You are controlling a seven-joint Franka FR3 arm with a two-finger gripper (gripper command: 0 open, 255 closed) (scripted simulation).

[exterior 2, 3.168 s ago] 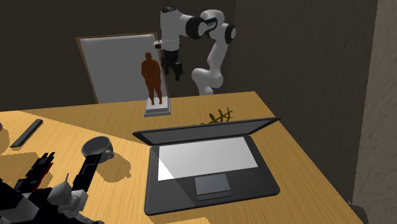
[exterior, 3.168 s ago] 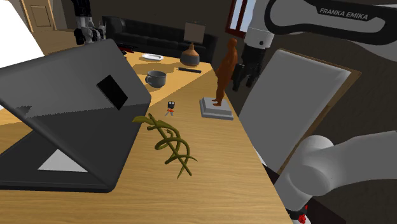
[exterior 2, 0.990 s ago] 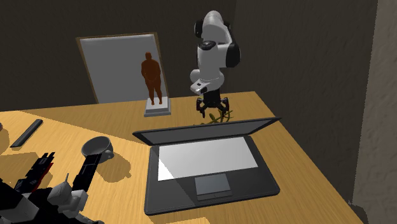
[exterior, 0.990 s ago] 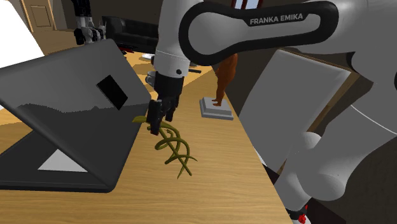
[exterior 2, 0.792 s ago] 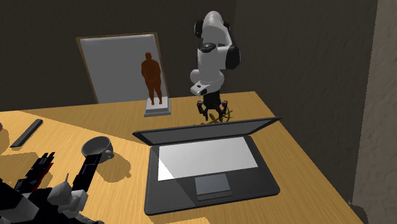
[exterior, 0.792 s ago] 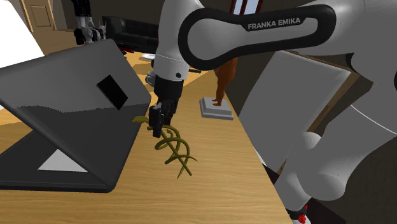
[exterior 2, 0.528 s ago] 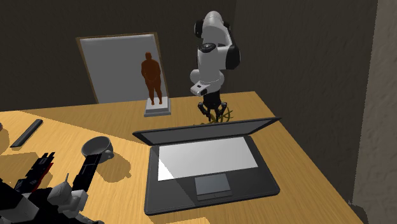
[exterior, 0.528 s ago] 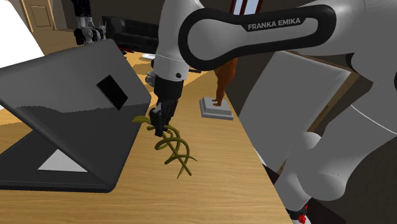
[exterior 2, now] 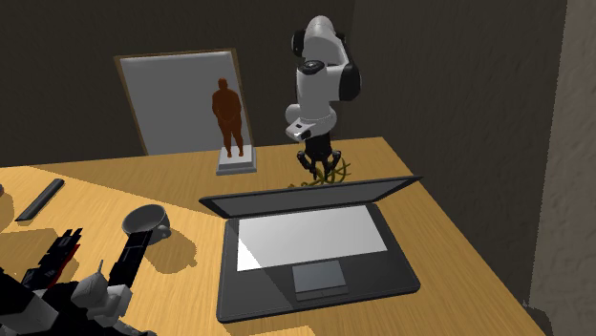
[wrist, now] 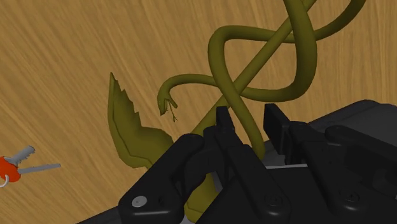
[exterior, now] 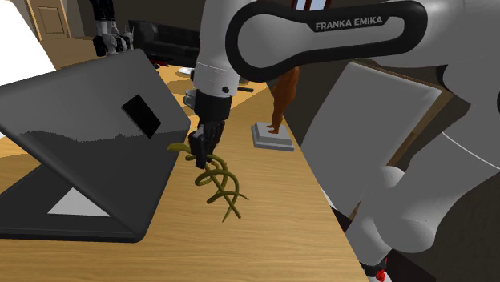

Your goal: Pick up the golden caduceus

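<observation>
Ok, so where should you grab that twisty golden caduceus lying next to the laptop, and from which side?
Take the caduceus by its straight central rod, just beside the wing, coming straight down. It lies flat on the table, and its looping coils are wide and uneven, while the rod is slim. The gripper's fingers are either side of a coil there, with the rod outside them.

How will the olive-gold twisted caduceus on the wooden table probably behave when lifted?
The olive-gold caduceus looks rigid: its thin coils hold their shape, so it should not flop. The black gripper has a coil between its fingers near the wing end, so the long coiled end may sag or swivel. Lying flat, it seems unlikely to roll.
</observation>
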